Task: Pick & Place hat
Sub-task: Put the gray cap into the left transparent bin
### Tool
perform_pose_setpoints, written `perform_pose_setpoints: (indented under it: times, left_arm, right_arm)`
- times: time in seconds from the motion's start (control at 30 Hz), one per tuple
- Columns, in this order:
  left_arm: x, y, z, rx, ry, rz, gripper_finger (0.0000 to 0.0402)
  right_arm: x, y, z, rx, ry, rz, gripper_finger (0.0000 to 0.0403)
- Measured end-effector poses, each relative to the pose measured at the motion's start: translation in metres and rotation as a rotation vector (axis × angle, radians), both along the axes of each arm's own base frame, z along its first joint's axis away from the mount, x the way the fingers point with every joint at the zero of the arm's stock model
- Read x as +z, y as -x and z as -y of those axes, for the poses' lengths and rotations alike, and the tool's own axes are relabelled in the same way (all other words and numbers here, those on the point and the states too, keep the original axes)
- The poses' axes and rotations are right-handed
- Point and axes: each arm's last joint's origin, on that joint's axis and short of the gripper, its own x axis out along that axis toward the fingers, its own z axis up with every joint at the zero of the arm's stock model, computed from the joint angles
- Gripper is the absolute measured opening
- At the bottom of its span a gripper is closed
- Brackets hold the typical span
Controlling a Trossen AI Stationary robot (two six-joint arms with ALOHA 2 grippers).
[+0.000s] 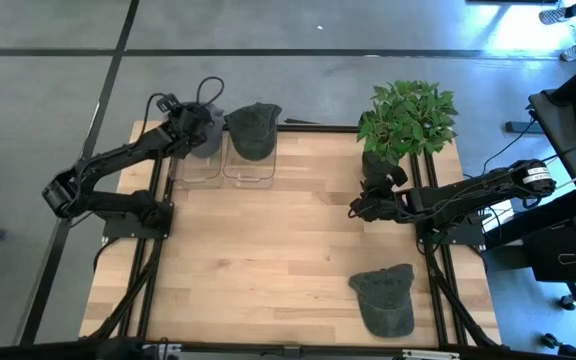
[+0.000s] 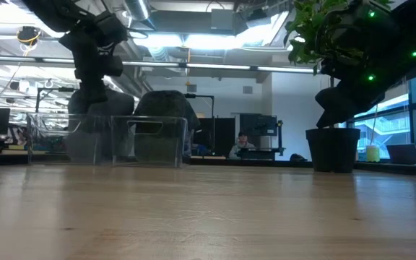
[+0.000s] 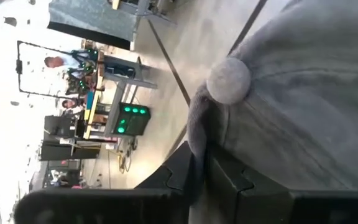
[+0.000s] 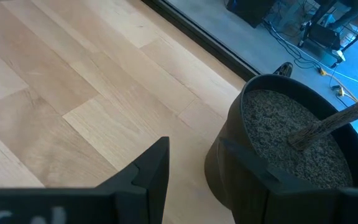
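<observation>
My left gripper (image 1: 194, 126) is over the far left part of the table, shut on a light grey hat (image 1: 208, 140) at the left clear bin (image 1: 196, 170). In the low view this hat (image 2: 113, 115) sits below the gripper (image 2: 96, 72), inside the bin's walls. A darker hat (image 1: 252, 130) sits in the right clear bin (image 1: 248, 172). A third hat (image 1: 384, 298) lies flat on the table near the right near corner. My right gripper (image 1: 356, 208) is open and waits low over the table beside the plant pot (image 4: 291, 137). My left gripper pinches a fold of the grey hat's crown (image 3: 196, 134) between its two fingers (image 3: 229, 180), just beside the top button (image 3: 229, 79). It comes at the hat nearly level. The hat hangs below the fingers inside the clear bin; whether it rests on the bin's floor I cannot tell.
A potted plant (image 1: 408, 118) stands at the far right of the table, close to my right gripper. The two clear bins stand side by side at the far left. The middle of the wooden table (image 1: 268, 250) is bare. People sit in the room behind.
</observation>
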Motion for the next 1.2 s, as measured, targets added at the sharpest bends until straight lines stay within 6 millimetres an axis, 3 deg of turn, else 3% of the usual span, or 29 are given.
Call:
perform_pose_setpoints:
  times: [0.17,0.63,0.87,1.2]
  left_arm:
    - [0.001,0.000,-0.001,0.007,-0.014,0.016,0.0069]
    - [0.002,-0.001,0.001,0.015,-0.025,-0.035,0.0216]
    - [0.014,-0.006,0.005,0.013,-0.049,-0.077,0.0227]
    - [0.052,-0.003,0.021,-0.048,0.037,0.063,0.0224]
  right_arm:
    - [0.000,0.000,0.000,0.000,0.000,0.000,0.0138]
    - [0.000,0.000,0.000,-0.001,-0.001,0.004,0.0138]
    - [0.000,-0.001,0.000,-0.001,-0.003,0.010,0.0138]
    - [0.001,-0.001,0.000,-0.002,-0.002,0.017,0.0138]
